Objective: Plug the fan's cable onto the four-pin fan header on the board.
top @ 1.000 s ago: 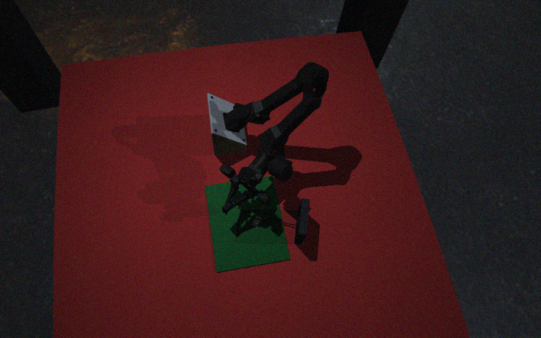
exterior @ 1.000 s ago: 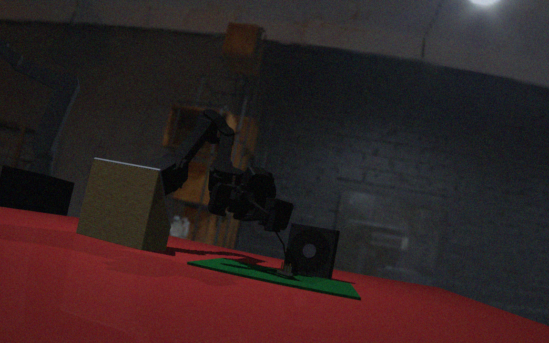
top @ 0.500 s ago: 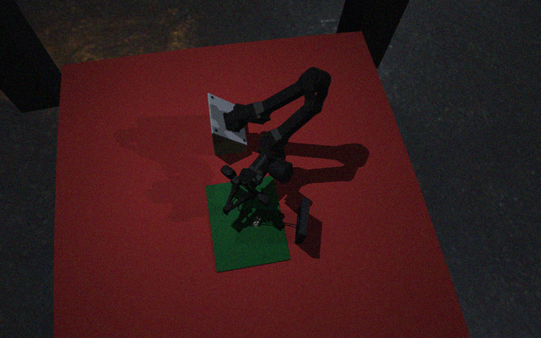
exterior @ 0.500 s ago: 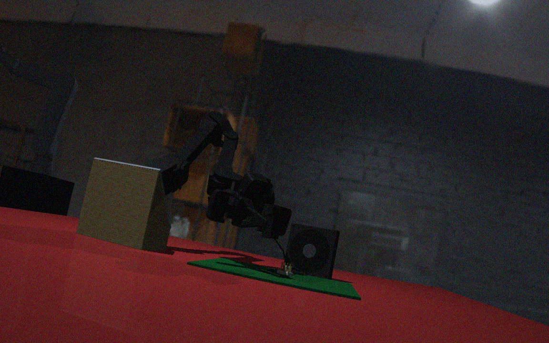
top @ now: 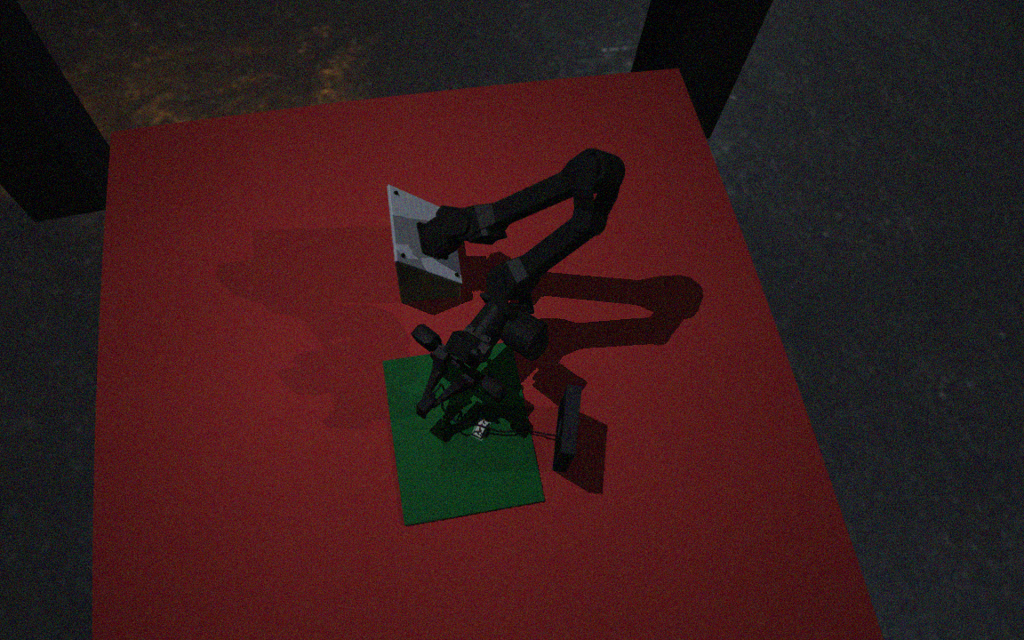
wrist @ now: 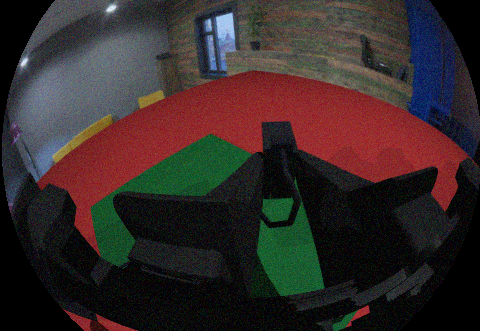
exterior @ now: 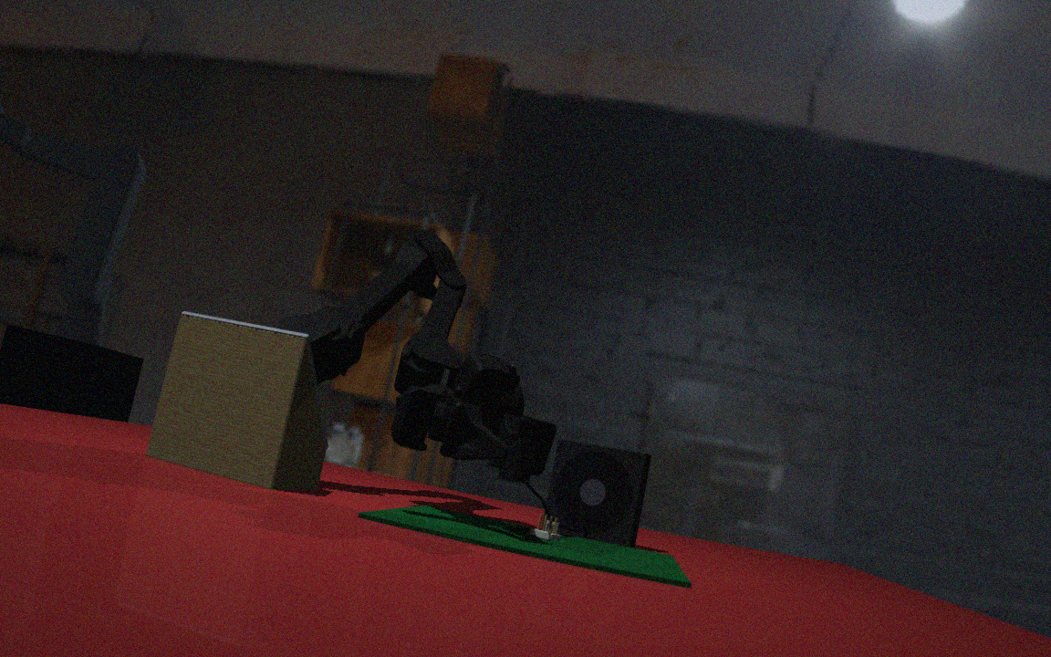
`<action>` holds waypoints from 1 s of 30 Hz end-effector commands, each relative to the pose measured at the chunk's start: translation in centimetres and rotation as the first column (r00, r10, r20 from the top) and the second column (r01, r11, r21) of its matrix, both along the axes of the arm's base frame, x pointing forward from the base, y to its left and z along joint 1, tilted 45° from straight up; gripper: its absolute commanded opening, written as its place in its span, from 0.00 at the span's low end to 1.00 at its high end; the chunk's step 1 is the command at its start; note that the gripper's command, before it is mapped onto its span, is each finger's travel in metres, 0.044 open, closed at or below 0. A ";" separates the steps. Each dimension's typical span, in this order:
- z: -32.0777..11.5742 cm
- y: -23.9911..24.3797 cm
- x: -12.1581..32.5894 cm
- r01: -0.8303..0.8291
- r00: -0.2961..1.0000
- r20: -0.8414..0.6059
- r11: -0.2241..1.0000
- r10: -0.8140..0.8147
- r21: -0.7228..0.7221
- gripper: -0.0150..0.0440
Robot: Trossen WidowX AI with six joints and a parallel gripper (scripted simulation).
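Note:
My gripper (top: 427,404) (exterior: 519,465) (wrist: 278,158) is shut on the cable's black plug (wrist: 278,135), which stands out past the fingertips in the wrist view. It is above the green board (top: 472,489) (exterior: 619,558) (wrist: 210,158), clear of its surface. The white fan header (top: 481,429) (exterior: 546,533) with upright pins stands on the board, right of and below my fingertips in the top view. No plug is on its pins. The dark cable (wrist: 298,198) loops below the plug and runs to the black fan (top: 568,426) (exterior: 592,492). The header is hidden in the wrist view.
The fan stands upright just beyond the board's right edge in the top view. The arm's base sits on a block with a light top plate (top: 408,230) (exterior: 244,324), behind the board. The red table (top: 261,517) (exterior: 186,571) (wrist: 320,103) carries them.

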State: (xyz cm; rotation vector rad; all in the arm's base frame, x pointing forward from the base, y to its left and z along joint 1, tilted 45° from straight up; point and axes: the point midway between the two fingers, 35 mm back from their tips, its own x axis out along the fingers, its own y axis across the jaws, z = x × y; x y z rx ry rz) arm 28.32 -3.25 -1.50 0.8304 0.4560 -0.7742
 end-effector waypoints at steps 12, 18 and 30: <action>-1.0 0.9 0.1 0.008 1.000 0.005 1.000 -0.008 0.000 0.25; -1.4 1.3 0.1 0.008 1.000 0.005 1.000 -0.008 0.000 0.25; -2.1 2.1 0.2 0.008 1.000 0.005 1.000 -0.008 0.000 0.25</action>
